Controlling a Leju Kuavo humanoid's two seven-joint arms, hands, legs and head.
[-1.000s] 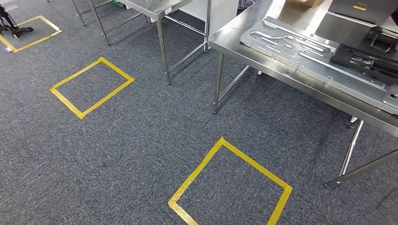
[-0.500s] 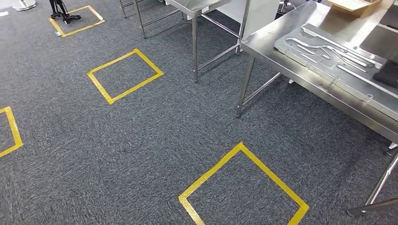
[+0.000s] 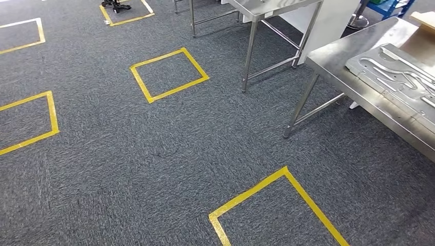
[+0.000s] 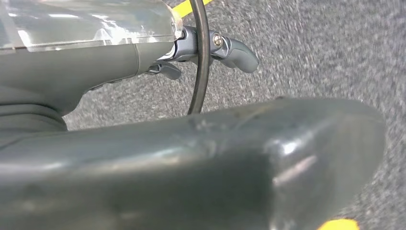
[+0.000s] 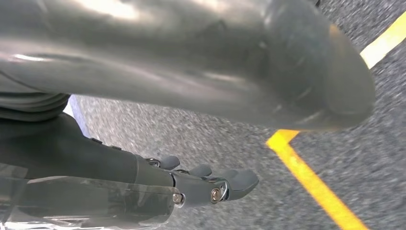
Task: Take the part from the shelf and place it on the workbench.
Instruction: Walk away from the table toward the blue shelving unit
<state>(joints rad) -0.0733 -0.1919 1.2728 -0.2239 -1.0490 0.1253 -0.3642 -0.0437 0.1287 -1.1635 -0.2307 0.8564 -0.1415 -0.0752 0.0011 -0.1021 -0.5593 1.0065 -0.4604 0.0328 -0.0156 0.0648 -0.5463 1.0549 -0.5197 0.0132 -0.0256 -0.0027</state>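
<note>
Hanging empty above grey carpet (image 3: 154,154), fingers spread: left hand (image 4: 210,52), right hand (image 5: 206,184); workbench (image 3: 354,77) nearby.

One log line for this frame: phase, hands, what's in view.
phase: walking, no part in hand | left hand: empty | right hand: empty | view: workbench with metal plate, yellow floor squares

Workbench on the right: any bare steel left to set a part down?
Workbench: bare steel at its near-left corner, between the edges and the stamped metal panel. Rightward, the panel leaves a narrow strip along the front edge. A cardboard box sits at the far edge.
</note>
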